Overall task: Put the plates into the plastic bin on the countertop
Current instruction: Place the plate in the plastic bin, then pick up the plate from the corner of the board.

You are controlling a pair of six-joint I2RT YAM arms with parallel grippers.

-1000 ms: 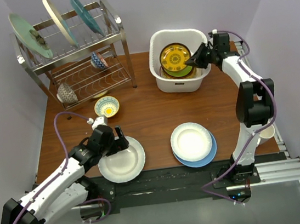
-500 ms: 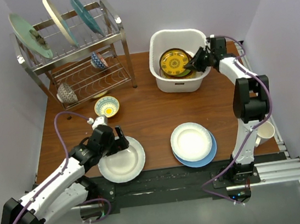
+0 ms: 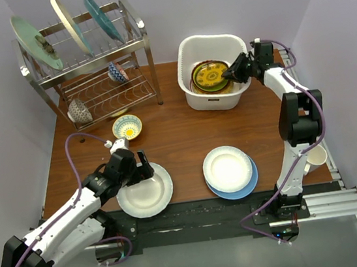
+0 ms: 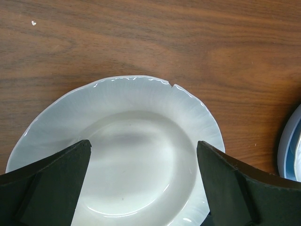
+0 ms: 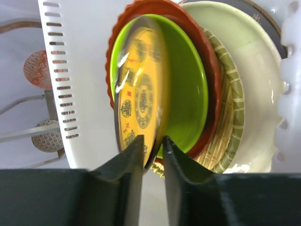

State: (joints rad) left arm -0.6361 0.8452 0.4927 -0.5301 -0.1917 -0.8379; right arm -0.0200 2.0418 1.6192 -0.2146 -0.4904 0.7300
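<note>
The white plastic bin (image 3: 212, 101) stands at the back right with a stack of plates in it. My right gripper (image 3: 228, 72) reaches over its right rim. A yellow-and-brown patterned plate (image 5: 138, 94) leans blurred above a lime green plate (image 5: 186, 89); its rim sits between the right gripper's (image 5: 154, 143) slightly parted fingers, with a gap on one side. My left gripper (image 4: 143, 145) hangs wide open over a white plate (image 4: 141, 101) near the front left. Another white plate (image 3: 227, 168) lies on a blue plate (image 3: 251, 183) at the front middle.
A steel wire rack (image 3: 145, 52) at the back left holds three upright plates (image 3: 70, 24) and two bowls. A small patterned bowl (image 3: 127, 126) sits in front of it. A cream cup (image 3: 314, 156) stands at the right edge by the right arm.
The right gripper's fingers have started to open around the patterned plate's rim, and the plate still leans over the stack in the bin. The left arm has not moved.
</note>
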